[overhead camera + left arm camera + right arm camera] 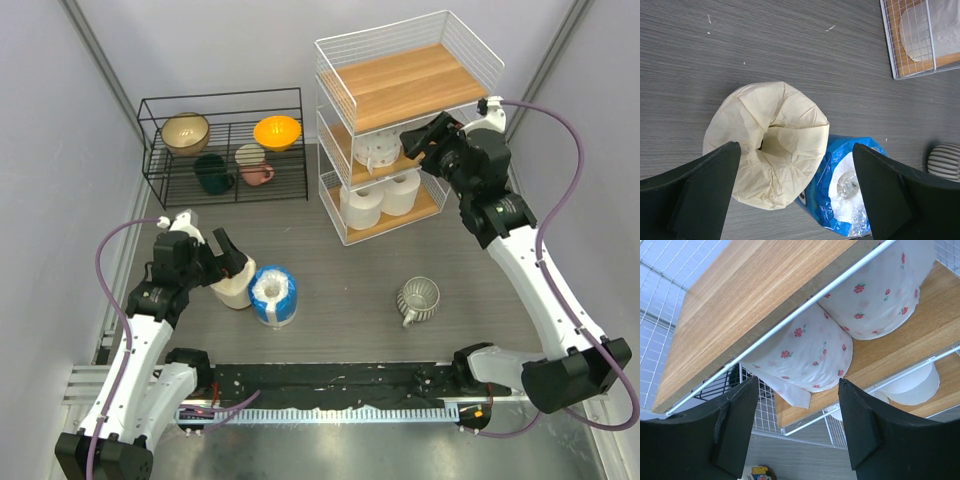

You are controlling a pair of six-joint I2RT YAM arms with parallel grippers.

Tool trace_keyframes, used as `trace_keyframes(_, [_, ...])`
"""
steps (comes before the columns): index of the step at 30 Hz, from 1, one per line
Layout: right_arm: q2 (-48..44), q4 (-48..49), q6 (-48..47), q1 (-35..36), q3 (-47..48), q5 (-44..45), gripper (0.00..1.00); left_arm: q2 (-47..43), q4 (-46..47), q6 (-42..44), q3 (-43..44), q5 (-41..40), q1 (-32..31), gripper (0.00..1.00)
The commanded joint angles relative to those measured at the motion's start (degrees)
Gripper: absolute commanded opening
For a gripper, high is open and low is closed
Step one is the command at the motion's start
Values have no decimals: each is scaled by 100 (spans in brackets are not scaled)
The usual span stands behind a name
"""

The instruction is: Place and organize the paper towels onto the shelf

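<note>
**Landmark.** The tall white wire-frame shelf (pixel 400 85) with three light wooden boards stands at the far side of the grey table (pixel 330 270).

**Count of paper towels: six.**
- Two rose-printed white rolls (pixel 810 350) sit on the shelf's middle board.
- Two plain white rolls (pixel 362 205) stand on its bottom board.
- There are none on its top board.
- Not yet shelved are one cream-beige crumpled roll (pixel 233 290) and one blue-and-white plastic-wrapped roll (pixel 273 295). They touch each other on the table, well apart from the shelf, out in front of it toward the left arm's side.

**Grippers.**
- The left gripper (pixel 796 155) is released. Its jaws are spread wide over the cream-beige crumpled roll, one finger to either side, and neither appears to touch it.
- The right gripper (pixel 797 385) is at the front of the shelf's middle board. Its jaws are apart and grasp nothing; the rose-printed white rolls lie just beyond its fingertips.

**Handling, as judged.** All the rolls should be light and soft, and should dent under a hard squeeze. The cream-beige one has its top paper crumpled into the core, so it is best taken across the outer wall at mid-height with moderate closure. The wrapped roll's film looks slick and may slip.

**Other items.**
- One grey ribbed cup (pixel 418 298) is in front of the shelf.
- One low black wire rack (pixel 225 145) is to the shelf's left, holding two bowls and three small cups.
</note>
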Motion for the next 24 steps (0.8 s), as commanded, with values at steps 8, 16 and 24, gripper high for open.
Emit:
trace_keyframes(8, [-957, 435, -50, -27, -639, -108, 70, -7, 188, 33, -3, 108, -23, 100])
trace_keyframes(16, [-1847, -618, -813, 95, -1456, -2232, 73, 1, 188, 33, -3, 135, -23, 100])
trace_keyframes(24, [-1472, -708, -393, 3560, -2424, 372, 76, 36, 197, 33, -3, 82, -23, 100])
